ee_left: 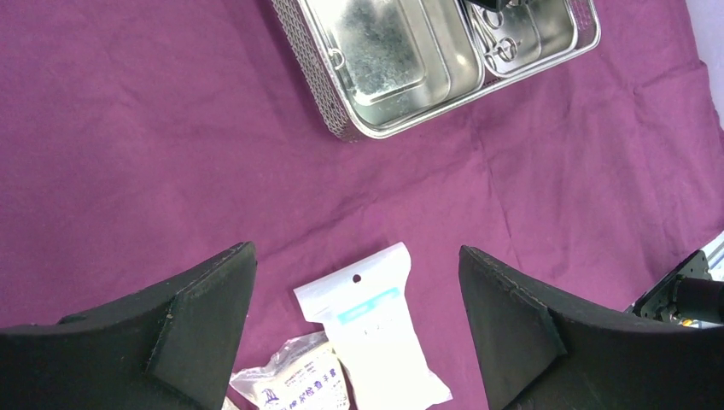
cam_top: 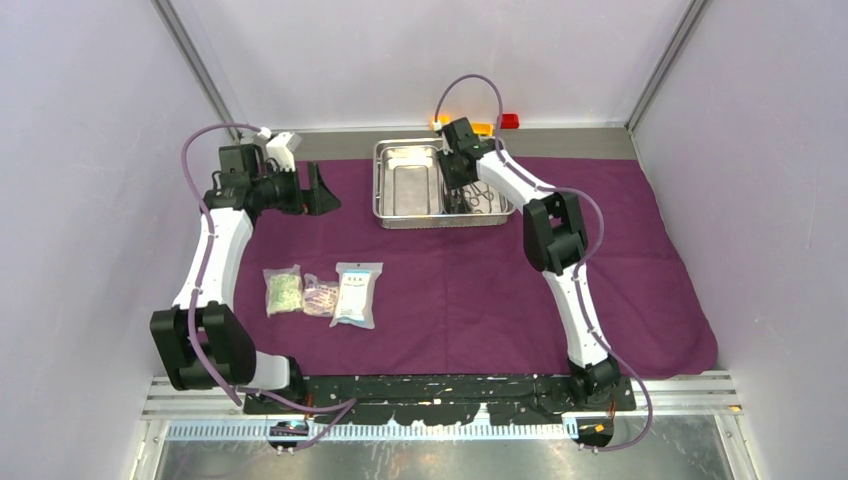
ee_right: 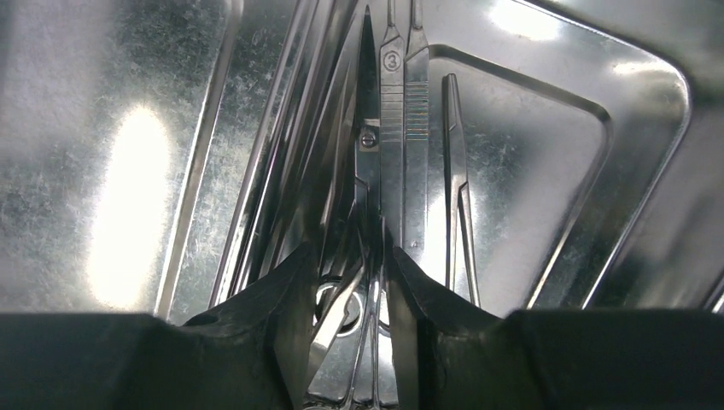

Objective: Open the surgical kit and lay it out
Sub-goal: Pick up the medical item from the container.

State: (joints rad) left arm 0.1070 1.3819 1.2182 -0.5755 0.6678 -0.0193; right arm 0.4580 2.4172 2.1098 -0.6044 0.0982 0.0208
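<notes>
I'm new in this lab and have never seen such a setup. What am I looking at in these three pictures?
Two robot arms stand side by side. The wide picture comes from a camera above and behind them. The other two come from a camera on each wrist.

A purple cloth is spread before the arms. On it lie three clear packets and a steel tray with two compartments.

The left arm's fingers stand wide open above the cloth and hold nothing. The right arm's fingers reach into the tray's right-hand compartment. They sit on either side of the scissors, next to a flat handle marked 3. Whether they grip the scissors yet, I cannot tell.
</notes>
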